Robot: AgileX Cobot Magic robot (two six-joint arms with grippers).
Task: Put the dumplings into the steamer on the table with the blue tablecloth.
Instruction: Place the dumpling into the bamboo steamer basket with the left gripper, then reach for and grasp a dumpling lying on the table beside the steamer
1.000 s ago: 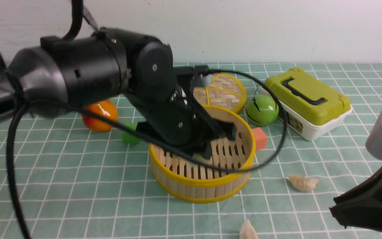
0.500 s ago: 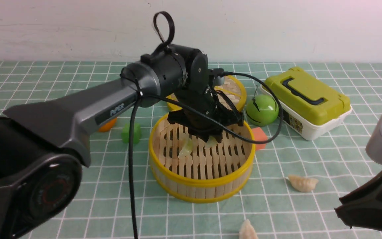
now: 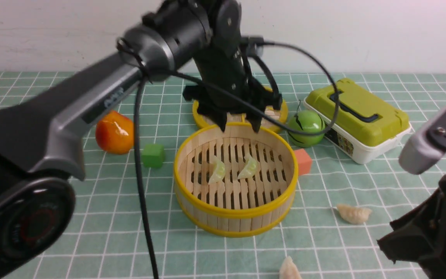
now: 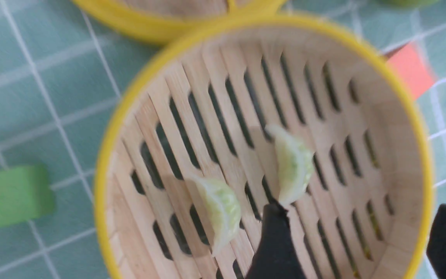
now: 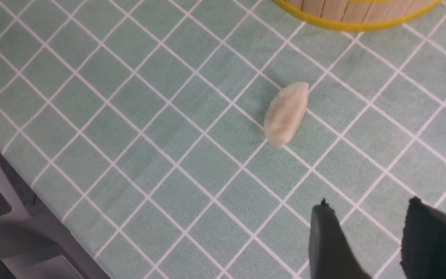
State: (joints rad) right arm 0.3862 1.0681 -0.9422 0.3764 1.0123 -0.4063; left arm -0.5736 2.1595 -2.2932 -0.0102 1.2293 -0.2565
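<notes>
The steamer [image 3: 234,211] stands mid-table on the teal grid cloth [image 3: 91,217]. Two pale green dumplings [image 3: 218,170] [image 3: 249,167] lie side by side on its slatted floor, also seen in the left wrist view [image 4: 221,211] [image 4: 293,168]. My left gripper [image 3: 239,124] hangs open and empty above the steamer's back rim [image 4: 107,162]. Two cream dumplings lie on the cloth, one right of the steamer [image 3: 354,214] and one at the front edge [image 3: 289,269]. My right gripper [image 5: 369,205] is open and empty, a short way from a cream dumpling [image 5: 286,113].
Behind the steamer lies the flat woven lid [image 3: 275,112], partly hidden by my left gripper. A green ball [image 3: 306,123] and a lime-lidded box [image 3: 356,116] sit at the back right. An orange fruit [image 3: 114,131], a green cube [image 3: 153,155] and an orange-red cube [image 3: 303,161] flank the steamer.
My left gripper let go of the second green dumpling inside the steamer, opened wide and rose toward the back rim. My right gripper's jaws spread apart.
</notes>
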